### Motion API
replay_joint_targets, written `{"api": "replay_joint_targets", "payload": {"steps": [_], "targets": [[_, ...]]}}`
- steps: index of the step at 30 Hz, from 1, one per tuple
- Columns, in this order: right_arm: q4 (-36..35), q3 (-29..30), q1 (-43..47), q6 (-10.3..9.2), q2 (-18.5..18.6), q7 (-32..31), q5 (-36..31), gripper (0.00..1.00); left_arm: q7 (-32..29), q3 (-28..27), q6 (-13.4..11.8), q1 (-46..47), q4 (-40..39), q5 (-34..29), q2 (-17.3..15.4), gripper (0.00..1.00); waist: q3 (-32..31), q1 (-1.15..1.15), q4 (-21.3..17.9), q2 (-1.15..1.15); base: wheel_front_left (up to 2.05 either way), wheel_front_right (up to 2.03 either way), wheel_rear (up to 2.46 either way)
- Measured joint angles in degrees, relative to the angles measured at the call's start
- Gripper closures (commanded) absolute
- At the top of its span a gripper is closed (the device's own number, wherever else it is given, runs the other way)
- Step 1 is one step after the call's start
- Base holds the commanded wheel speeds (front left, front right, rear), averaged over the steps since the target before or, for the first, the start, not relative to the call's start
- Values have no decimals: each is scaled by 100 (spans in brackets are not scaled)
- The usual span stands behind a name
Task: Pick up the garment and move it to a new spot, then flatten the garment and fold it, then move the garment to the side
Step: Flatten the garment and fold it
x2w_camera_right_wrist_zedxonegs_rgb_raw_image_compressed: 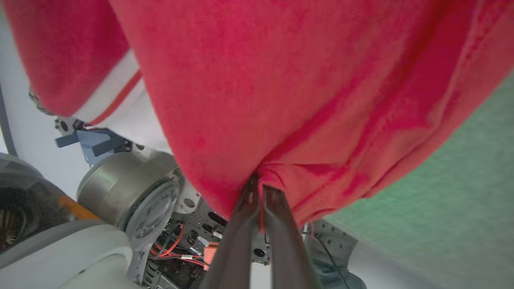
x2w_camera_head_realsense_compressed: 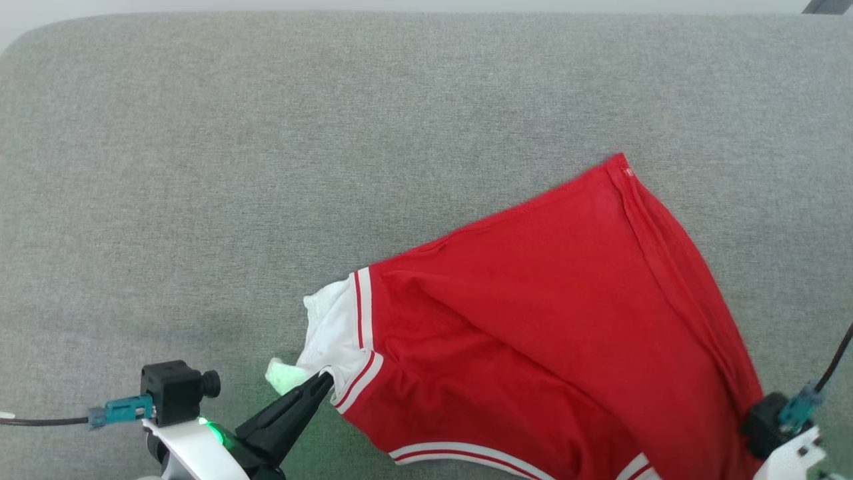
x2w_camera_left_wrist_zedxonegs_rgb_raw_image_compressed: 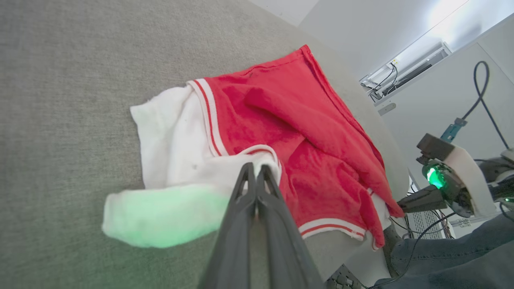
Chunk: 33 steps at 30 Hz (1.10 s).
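The garment [x2w_camera_head_realsense_compressed: 533, 320], a red T-shirt with white sleeves and striped trim, lies spread at the lower right of the grey padded surface [x2w_camera_head_realsense_compressed: 266, 133], part of it hanging over the front edge. My left gripper [x2w_camera_head_realsense_compressed: 324, 380] is shut on the white sleeve at its striped seam; the left wrist view shows the sleeve [x2w_camera_left_wrist_zedxonegs_rgb_raw_image_compressed: 176, 152] bunched around the closed fingertips [x2w_camera_left_wrist_zedxonegs_rgb_raw_image_compressed: 255, 170]. My right gripper [x2w_camera_right_wrist_zedxonegs_rgb_raw_image_compressed: 257, 182] is shut on a fold of red fabric [x2w_camera_right_wrist_zedxonegs_rgb_raw_image_compressed: 281, 100] at the shirt's lower right, with the right wrist [x2w_camera_head_realsense_compressed: 780, 427] at the frame corner in the head view.
The grey surface stretches wide to the left and back of the shirt. Beyond its front edge the right wrist view shows the robot's base and wiring [x2w_camera_right_wrist_zedxonegs_rgb_raw_image_compressed: 132, 200]. A person's leg in jeans [x2w_camera_left_wrist_zedxonegs_rgb_raw_image_compressed: 453, 257] is at the lower right of the left wrist view.
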<state>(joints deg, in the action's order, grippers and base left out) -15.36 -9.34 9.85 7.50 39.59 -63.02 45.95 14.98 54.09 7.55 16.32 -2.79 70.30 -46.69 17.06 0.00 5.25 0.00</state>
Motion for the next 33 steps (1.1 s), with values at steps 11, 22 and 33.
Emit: {"api": "replay_joint_targets", "payload": {"steps": [11, 22, 33], "targets": [[-1254, 1033, 177, 0, -668, -101, -443, 0, 0, -83, 0, -142, -29, -19, 21, 100, -18, 0, -47, 0, 0, 0, 0], [-959, 1272, -2328, 0, -450, 521, -821, 0, 0, 22, 0, 97, -65, -160, 265, 100, 231, 0, 197, 0, 0, 0, 0], [1588, -458, -4367, 0, -650, 993, -1171, 0, 0, 114, 0, 469, -16, -183, 519, 100, 739, 0, 562, 0, 0, 0, 0]]}}
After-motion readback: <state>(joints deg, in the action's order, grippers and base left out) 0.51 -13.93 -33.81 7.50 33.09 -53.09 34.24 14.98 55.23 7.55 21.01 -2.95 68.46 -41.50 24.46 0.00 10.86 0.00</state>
